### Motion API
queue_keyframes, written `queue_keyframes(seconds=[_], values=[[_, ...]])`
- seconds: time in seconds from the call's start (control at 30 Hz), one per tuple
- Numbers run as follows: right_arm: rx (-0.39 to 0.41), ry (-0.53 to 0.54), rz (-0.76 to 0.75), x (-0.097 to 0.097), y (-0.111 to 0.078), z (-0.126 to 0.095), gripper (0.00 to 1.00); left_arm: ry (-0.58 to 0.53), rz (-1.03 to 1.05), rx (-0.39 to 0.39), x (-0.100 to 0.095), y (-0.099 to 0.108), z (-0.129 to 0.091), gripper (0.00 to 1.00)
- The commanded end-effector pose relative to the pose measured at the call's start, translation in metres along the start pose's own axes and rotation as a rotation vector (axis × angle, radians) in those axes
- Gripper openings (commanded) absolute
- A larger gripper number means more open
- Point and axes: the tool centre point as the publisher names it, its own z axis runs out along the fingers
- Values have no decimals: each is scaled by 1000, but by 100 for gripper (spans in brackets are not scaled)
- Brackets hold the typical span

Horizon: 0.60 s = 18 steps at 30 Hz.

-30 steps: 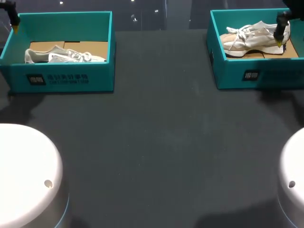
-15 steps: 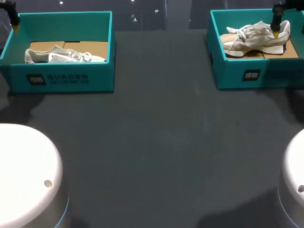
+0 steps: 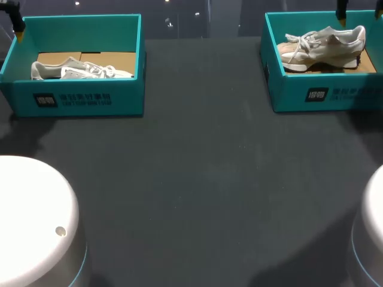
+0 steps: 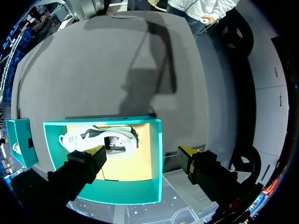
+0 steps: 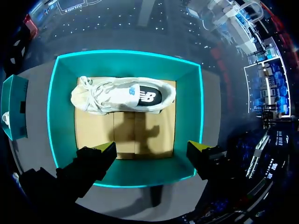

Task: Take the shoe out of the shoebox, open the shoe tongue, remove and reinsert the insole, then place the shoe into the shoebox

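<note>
My right gripper (image 5: 152, 149) hangs spread and empty above the teal shoebox (image 5: 188, 107) with its white sneaker (image 5: 124, 95); my left gripper (image 4: 142, 151) gapes empty too

Table (image 3: 197, 167): dark grey, plain. Left shoebox (image 3: 119, 98), right shoebox (image 3: 287, 92): teal, tan cardboard floor (image 3: 116, 60) in each. Left shoe (image 3: 81, 70): white-grey. Right shoe (image 3: 323, 46): cream, black insole. Left pincer (image 4: 142, 156), right pincer (image 5: 152, 149): black, yellow-tipped.

Right arm's fingers (image 3: 342, 12) moved level, clear of shoe (image 3: 323, 45).
</note>
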Motion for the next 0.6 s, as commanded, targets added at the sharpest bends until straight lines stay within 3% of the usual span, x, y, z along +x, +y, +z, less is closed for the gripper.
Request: queue_keyframes(seconds=[0.03,0.27,0.6], values=[[13,-6,0,5,9,3,100,2,1,-1,0,0,0,100],[13,-6,0,5,9,3,100,2,1,-1,0,0,0,100],[8,-14,8,-8,37,54,100,2,1,-1,0,0,0,100]])
